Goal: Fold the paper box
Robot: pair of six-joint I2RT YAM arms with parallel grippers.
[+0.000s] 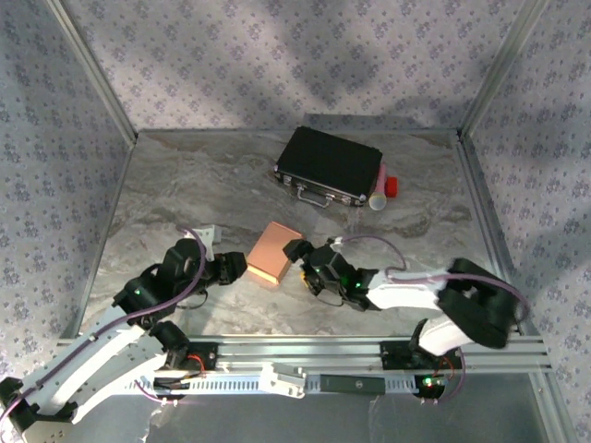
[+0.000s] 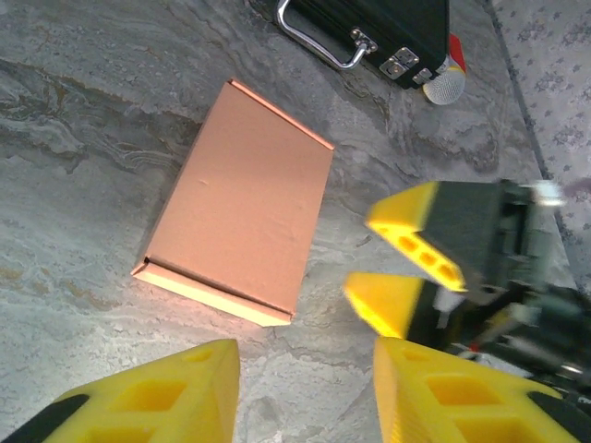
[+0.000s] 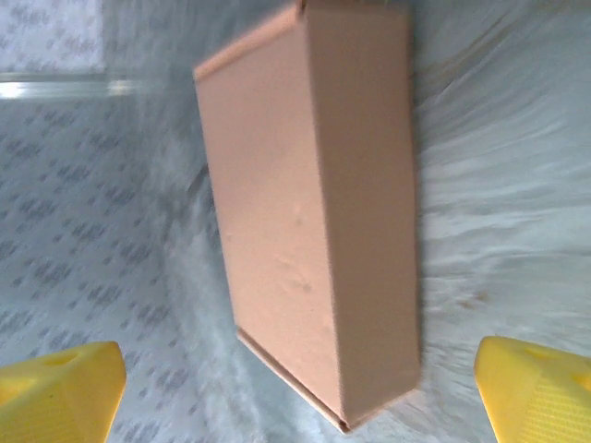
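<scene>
Box [image 1: 275, 254] looks fully folded, lying flat on the bench [image 1: 185, 185] between the arms. Right pincer [image 2: 369, 263] is spread wide and left pincer [image 2: 305, 388] partly spread (both empty). Next: back away without nudging it.

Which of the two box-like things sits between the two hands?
The salmon-pink paper box, flanked by the left hand and right hand; the black latched case lies farther back.

Grey marbled tabletop [image 1: 203, 185] within floral-patterned grey walls [image 1: 277, 55] and aluminium corner posts [image 1: 90, 63]
</scene>
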